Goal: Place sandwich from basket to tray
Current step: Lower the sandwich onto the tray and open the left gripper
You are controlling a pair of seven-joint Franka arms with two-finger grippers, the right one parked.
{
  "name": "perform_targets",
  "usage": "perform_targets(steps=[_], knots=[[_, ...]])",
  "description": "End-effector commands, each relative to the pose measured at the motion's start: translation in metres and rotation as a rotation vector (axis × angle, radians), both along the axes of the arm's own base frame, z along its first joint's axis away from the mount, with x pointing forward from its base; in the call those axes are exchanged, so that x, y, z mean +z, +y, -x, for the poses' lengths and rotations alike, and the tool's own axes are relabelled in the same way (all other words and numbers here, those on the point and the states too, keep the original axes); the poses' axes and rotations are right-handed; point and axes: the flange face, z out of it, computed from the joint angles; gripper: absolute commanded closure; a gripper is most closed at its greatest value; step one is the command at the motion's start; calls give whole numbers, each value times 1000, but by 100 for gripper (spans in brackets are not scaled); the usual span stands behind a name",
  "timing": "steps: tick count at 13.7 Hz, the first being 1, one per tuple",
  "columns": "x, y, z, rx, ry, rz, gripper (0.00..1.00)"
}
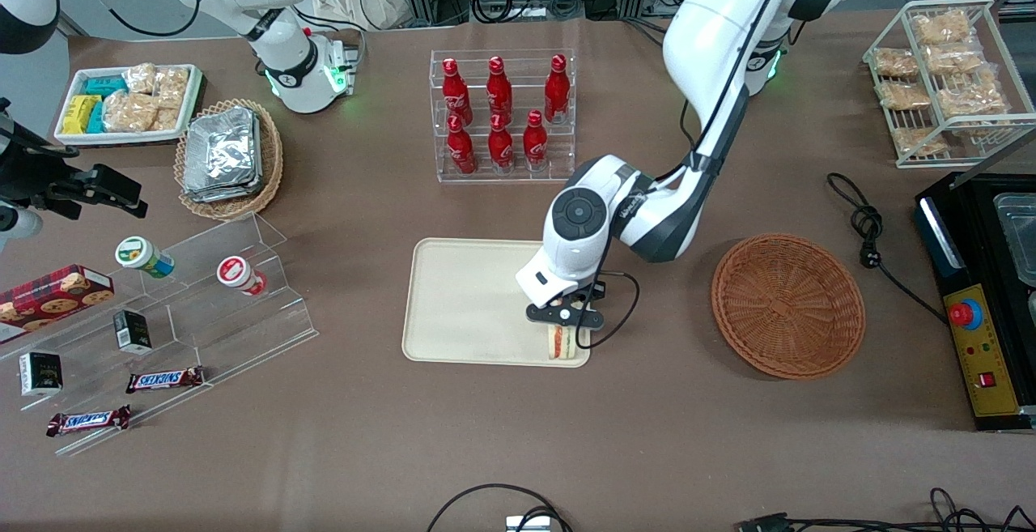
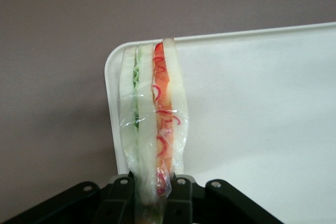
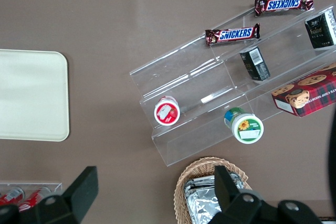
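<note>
The sandwich (image 1: 561,342) is a wrapped wedge of pale bread with red, orange and green layers. It stands on edge over the tray's (image 1: 461,305) corner nearest the front camera and the basket. My left gripper (image 1: 564,323) is shut on it from above. In the left wrist view the black fingers (image 2: 122,195) pinch the sandwich (image 2: 152,119) over the cream tray's rounded corner (image 2: 113,61). I cannot tell whether it touches the tray. The reddish-brown wicker basket (image 1: 787,304) lies empty beside the tray, toward the working arm's end.
A clear rack of red bottles (image 1: 502,115) stands farther from the front camera than the tray. A black cable and plug (image 1: 866,232) lie by the basket, with a black machine (image 1: 979,297) past them. A clear stepped shelf (image 1: 202,305) with snacks lies toward the parked arm's end.
</note>
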Motion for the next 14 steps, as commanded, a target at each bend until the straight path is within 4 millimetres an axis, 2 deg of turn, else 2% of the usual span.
perform_targets(steps=[1,3,4,5,6,9,10,11,14], knots=[[-6,5,5,3,0,-3,100],[-10,5,5,-1,4,-4,100],[-15,4,6,4,9,-7,96],[-19,4,7,11,13,-7,38],[-19,4,6,13,9,-7,0],[-8,3,5,14,-3,4,0],[6,6,2,22,-17,13,0],[16,18,-2,55,-15,24,0],[80,61,-24,187,-35,119,0]])
